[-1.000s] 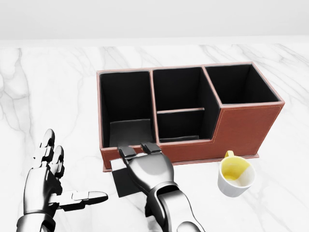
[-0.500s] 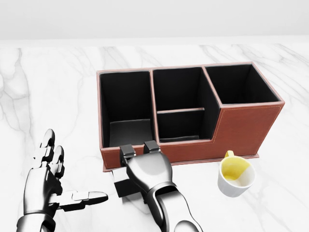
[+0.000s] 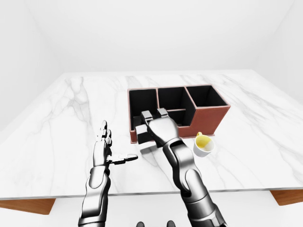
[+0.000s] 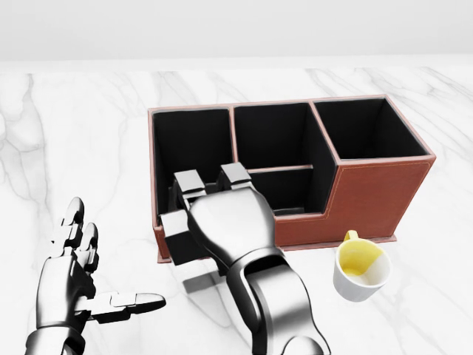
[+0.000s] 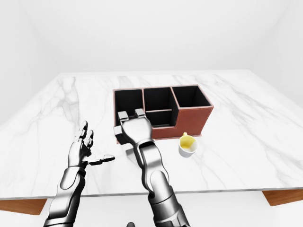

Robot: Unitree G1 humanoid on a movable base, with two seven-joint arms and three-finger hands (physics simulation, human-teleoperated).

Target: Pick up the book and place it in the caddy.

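Note:
My right hand (image 4: 211, 185) is shut on the black book (image 4: 174, 237), holding it above the marble table with its shadow (image 4: 203, 282) beneath. The book's dark edge shows at the left of the palm; the rest is hidden under the hand. Hand and book hang over the near wall of the left compartment of the brown caddy (image 4: 373, 194), whose black-lined sections stand open-topped. My left hand (image 4: 103, 260) rests open at the lower left of the head view, fingers spread, holding nothing.
A white mug (image 4: 361, 270) with a yellow inside stands just right of my right forearm, by the caddy's lower right corner. White marble table (image 3: 71, 109) spreads around; its near edge (image 3: 47, 196) shows in the left-eye view.
My right hand has risen off the table with the book and moved up toward the caddy's left compartment. The left hand has not moved.

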